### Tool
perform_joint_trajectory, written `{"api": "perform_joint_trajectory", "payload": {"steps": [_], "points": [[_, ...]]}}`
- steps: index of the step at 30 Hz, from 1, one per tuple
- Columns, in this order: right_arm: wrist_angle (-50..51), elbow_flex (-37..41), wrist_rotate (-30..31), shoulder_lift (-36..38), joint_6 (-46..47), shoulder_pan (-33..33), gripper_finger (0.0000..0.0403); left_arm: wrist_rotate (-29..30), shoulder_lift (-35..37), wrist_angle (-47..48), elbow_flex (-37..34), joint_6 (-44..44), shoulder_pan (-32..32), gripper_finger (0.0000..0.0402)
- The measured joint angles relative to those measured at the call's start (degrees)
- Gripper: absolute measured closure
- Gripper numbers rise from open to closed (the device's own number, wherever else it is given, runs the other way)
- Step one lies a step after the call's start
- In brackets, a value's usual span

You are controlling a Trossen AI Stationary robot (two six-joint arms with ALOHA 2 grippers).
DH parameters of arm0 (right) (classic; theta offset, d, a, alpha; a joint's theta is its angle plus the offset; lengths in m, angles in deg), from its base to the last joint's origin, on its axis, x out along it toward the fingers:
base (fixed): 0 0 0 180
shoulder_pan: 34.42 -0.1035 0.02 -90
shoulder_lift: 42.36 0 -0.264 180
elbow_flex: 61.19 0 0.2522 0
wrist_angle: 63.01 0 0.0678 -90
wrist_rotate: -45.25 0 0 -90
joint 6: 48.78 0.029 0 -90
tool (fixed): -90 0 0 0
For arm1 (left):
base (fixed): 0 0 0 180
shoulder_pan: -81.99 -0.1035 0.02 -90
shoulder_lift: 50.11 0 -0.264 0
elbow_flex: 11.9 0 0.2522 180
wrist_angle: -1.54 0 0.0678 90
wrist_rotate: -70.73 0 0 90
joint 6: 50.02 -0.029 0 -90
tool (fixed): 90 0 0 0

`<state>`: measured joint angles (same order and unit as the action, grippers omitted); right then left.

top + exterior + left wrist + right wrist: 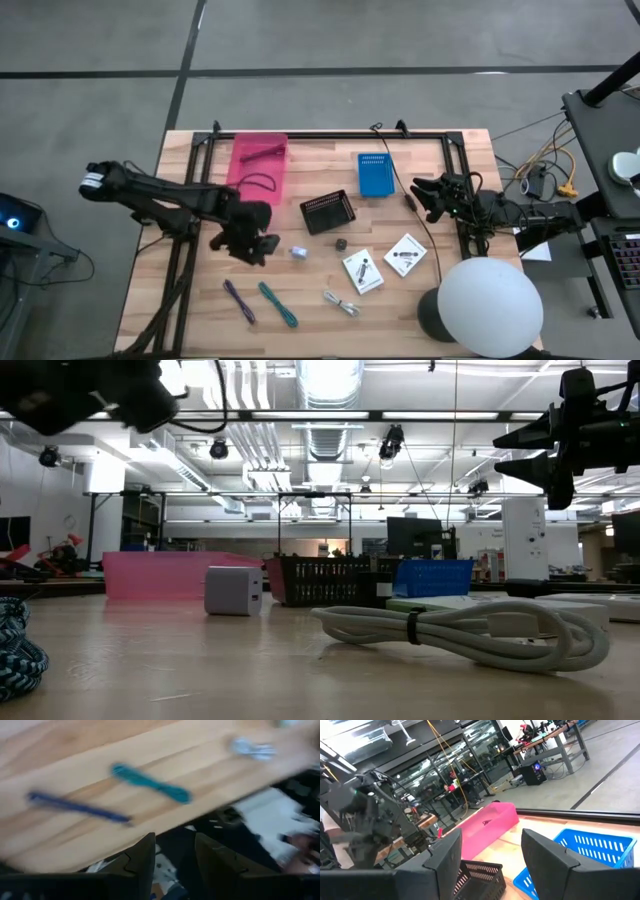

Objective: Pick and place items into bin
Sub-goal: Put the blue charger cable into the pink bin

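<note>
A purple cable bundle and a green cable bundle lie flat near the table's front edge; the left wrist view shows the purple bundle [75, 806] and the green bundle [150, 781] too. Two white packets [362, 270] [405, 254], a dark knob [340, 243] and a small white cube [298, 252] rest on the wood. My left gripper [245, 242] hovers left of the cube, tipped downward, open and holding nothing [175, 865]. My right gripper [425, 195] waits level at the right, open [492, 865].
A pink bin [258, 165] with dark things in it stands at the far left, a black basket [328, 212] mid-table, and a blue bin [375, 173] behind it. A white cable bundle [342, 303] lies near the front. A white lamp dome [490, 305] covers the front right corner.
</note>
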<state>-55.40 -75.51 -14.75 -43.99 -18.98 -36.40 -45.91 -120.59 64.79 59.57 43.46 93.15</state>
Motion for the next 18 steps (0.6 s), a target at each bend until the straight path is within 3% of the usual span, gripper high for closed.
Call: {"api": "perform_joint_trajectory", "payload": {"steps": [7, 18], "points": [[0.0, 0.0, 0.0, 0.0, 0.0, 0.0, 0.0211, 0.0, -5.2, 7.5, 0.0, 6.7, 6.5, 0.0278], [0.0, 0.0, 0.0, 0.0, 0.0, 0.0, 0.0211, 1.8, -14.4, 7.6, 0.0, 9.7, 12.7, 0.0278]]}}
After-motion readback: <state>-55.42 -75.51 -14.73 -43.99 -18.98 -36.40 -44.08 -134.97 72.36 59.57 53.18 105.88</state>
